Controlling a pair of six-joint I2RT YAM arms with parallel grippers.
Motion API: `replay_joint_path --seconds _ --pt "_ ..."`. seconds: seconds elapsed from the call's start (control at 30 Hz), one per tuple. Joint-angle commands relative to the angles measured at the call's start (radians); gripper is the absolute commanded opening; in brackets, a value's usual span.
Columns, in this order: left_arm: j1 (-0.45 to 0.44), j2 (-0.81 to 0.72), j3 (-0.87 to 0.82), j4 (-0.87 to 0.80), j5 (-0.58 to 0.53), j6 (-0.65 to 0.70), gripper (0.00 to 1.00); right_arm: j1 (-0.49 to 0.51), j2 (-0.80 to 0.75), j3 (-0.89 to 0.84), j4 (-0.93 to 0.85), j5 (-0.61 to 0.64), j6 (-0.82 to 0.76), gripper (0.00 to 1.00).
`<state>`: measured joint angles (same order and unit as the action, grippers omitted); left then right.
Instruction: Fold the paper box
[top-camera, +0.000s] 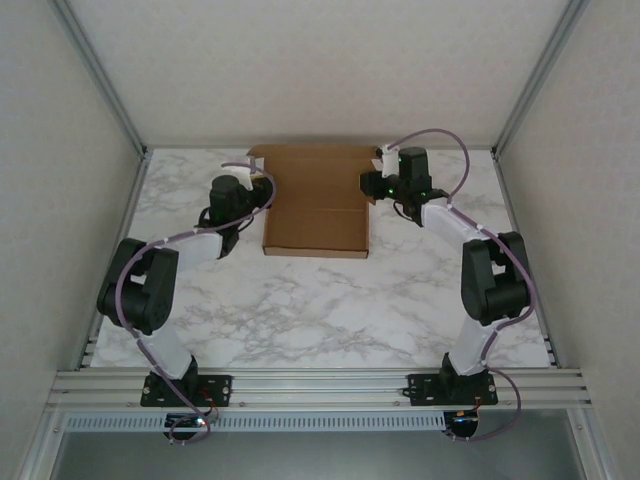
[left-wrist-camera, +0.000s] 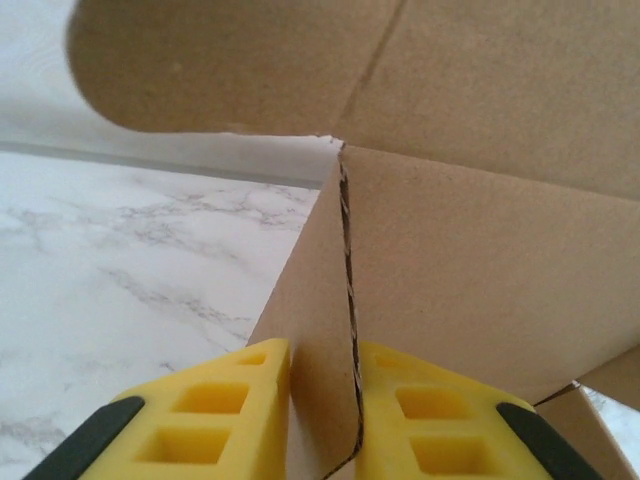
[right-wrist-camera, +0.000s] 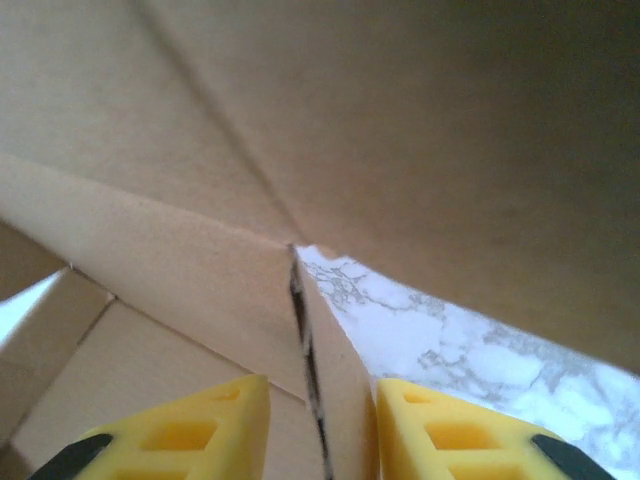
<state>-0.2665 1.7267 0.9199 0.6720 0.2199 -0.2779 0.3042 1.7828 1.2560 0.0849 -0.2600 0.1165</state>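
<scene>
The paper box (top-camera: 315, 215) is a brown cardboard mailer lying on the marble table at the back middle, its side walls raised and its lid flap at the far end. My left gripper (top-camera: 266, 192) is at the box's left wall. In the left wrist view it (left-wrist-camera: 325, 425) is closing on that upright wall (left-wrist-camera: 320, 330), one yellow finger (left-wrist-camera: 215, 410) on each face. My right gripper (top-camera: 372, 186) is at the right wall. In the right wrist view it (right-wrist-camera: 322, 430) is partly open around the doubled wall (right-wrist-camera: 340, 370), and the lid flap (right-wrist-camera: 400, 120) hangs over it.
The marble table (top-camera: 300, 310) spreads out in front of the box. Pale walls with metal posts (top-camera: 105, 85) close in the back and both sides. A slotted rail (top-camera: 320, 385) with both arm bases runs along the near edge.
</scene>
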Motion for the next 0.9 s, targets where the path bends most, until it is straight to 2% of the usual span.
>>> replay_joint_path --seconds 0.0,0.3,0.47,0.57,0.73,0.87 --pt "-0.046 -0.067 -0.05 0.09 -0.069 -0.093 0.22 0.035 -0.075 -0.062 0.077 0.081 0.165 0.34" --pt "-0.081 -0.148 -0.169 0.153 -0.139 -0.098 0.21 0.121 -0.159 -0.194 0.191 0.388 0.256 0.35" --pt "-0.094 -0.162 -0.194 0.165 -0.167 -0.122 0.2 0.137 -0.159 -0.207 0.21 0.423 0.317 0.36" --pt "-0.101 -0.155 -0.212 0.211 -0.18 -0.163 0.21 0.15 -0.132 -0.204 0.246 0.426 0.372 0.42" --pt "-0.122 -0.131 -0.22 0.267 -0.202 -0.198 0.2 0.18 -0.096 -0.202 0.316 0.514 0.502 0.43" --pt "-0.14 -0.121 -0.232 0.322 -0.255 -0.193 0.2 0.224 -0.086 -0.215 0.415 0.572 0.481 0.42"
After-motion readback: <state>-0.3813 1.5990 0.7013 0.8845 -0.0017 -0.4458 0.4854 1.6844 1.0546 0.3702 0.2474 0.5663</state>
